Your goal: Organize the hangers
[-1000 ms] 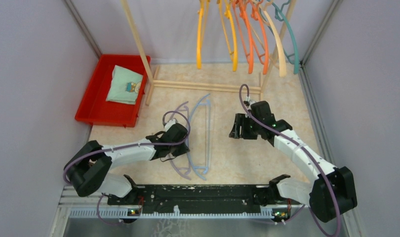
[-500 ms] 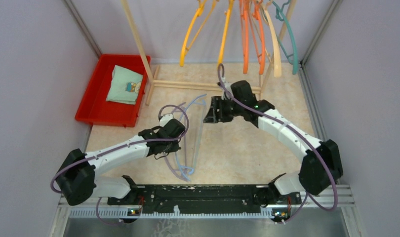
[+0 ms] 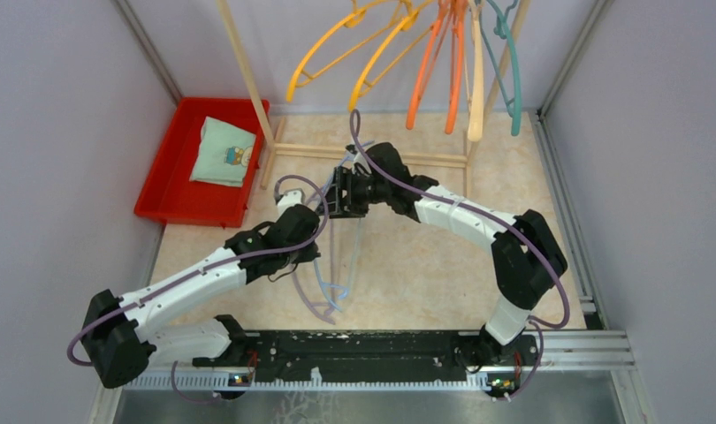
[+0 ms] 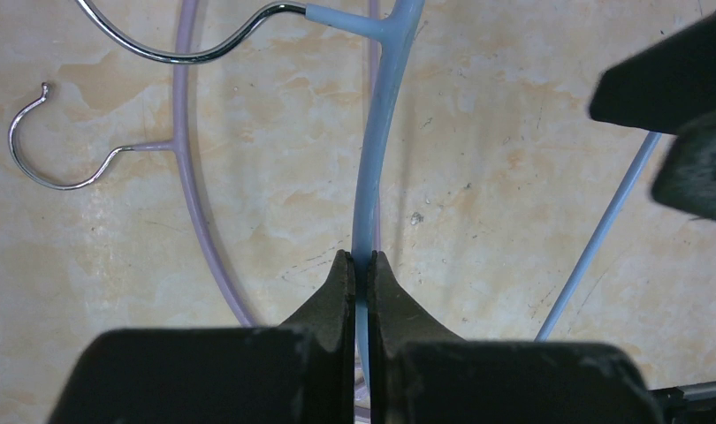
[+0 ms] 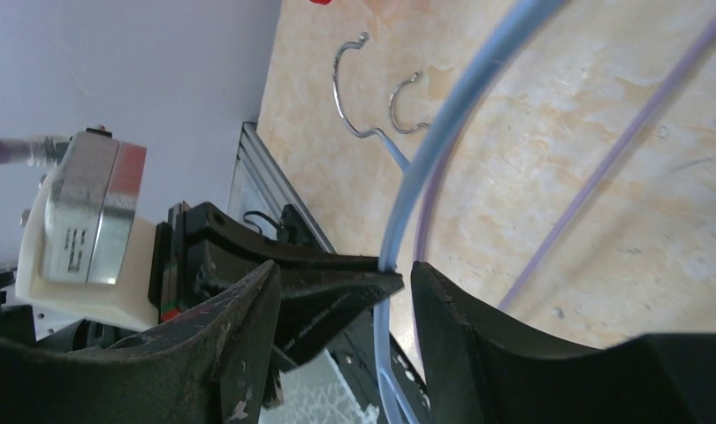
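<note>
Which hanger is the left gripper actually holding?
The light blue hanger, pinched in the left gripper; the lavender hanger beside it lies ungripped.

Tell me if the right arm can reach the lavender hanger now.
Probably not directly: the light blue hanger, pinched by the left gripper, runs between the right gripper's open fingers, above the lavender hanger.

Six hangers hang side by side at the far side, arms downward: two yellow hangers [image 3: 312, 55] [image 3: 375, 60], two orange hangers [image 3: 422, 79] [image 3: 456, 79], one peach hanger [image 3: 476, 88] and one teal hanger [image 3: 514, 88]. The light blue hanger [image 4: 372, 177], with a metal hook, is low over the table, one arm pinched in the left gripper [image 4: 361, 265]. The lavender hanger [image 4: 185, 177] lies flat just beside it, partly beneath, its hook pointing the same way.
</note>
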Available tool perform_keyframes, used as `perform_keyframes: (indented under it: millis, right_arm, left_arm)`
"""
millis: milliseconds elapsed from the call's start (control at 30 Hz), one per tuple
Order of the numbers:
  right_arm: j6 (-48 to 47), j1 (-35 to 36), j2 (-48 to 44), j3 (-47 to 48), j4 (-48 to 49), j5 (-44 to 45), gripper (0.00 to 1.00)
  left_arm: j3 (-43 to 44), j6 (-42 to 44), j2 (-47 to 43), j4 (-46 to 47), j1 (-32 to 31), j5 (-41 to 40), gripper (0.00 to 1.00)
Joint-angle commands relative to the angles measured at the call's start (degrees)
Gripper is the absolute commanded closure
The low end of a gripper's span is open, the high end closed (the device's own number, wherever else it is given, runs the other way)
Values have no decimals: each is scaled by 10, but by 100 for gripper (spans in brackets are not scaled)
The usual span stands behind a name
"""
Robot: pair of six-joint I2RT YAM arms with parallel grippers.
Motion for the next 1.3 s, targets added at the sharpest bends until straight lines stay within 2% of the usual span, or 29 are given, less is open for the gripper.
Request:
perform_keyframes:
  millis: [0, 333, 700, 933, 1267]
  right_arm:
    - [25, 26, 23, 29, 47, 21, 43]
    - [48, 31, 46, 29, 69, 63, 44]
    - [69, 53, 74, 44, 53, 101, 46]
    - [64, 72, 46, 52, -5, 130, 46]
    - [74, 80, -1, -3, -39, 144, 46]
  left_arm:
    - [-4, 23, -20, 39, -6, 34, 100]
    - [-3, 52, -74, 60, -22, 80, 100]
    - [33, 66, -96, 38, -26, 79, 100]
    - [21, 83, -94, 21, -26, 44, 100]
    - [7, 96, -85, 22, -26, 27, 100]
